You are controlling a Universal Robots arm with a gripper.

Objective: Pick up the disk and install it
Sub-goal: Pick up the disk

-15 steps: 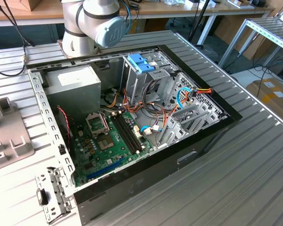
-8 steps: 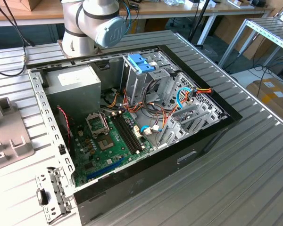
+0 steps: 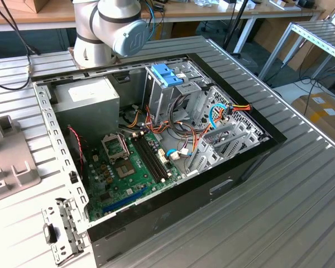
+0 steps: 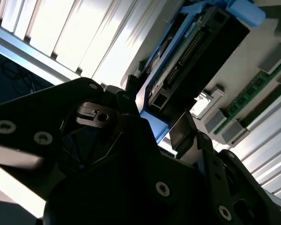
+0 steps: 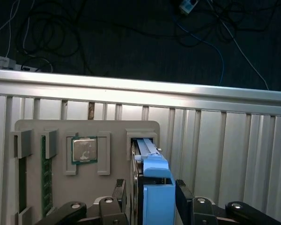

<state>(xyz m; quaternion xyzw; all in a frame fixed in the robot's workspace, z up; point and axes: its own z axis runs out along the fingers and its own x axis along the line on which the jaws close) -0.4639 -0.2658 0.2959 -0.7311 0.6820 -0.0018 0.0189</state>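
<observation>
Clearly the disk [image 5: 154,174] stands edge-up inside the end effector [image 5: 151,186], long axis pointing straight ahead; whether it is gripped, I cannot tell.

The worktop [image 3: 301,184] is a ribbed, pale-metal surface. In the first wrist view a flat grey parts tray [image 5: 112,126] lies on it, right under the tool [image 5: 151,194] and reaching out ahead of it, short of the worktop's edge. In the exterior view an open computer case [image 3: 223,190], a grey moulded fixture [image 3: 14,167] and the arm's base [image 3: 92,53] rest on it too; how they stand to the tool cannot be told.
</observation>
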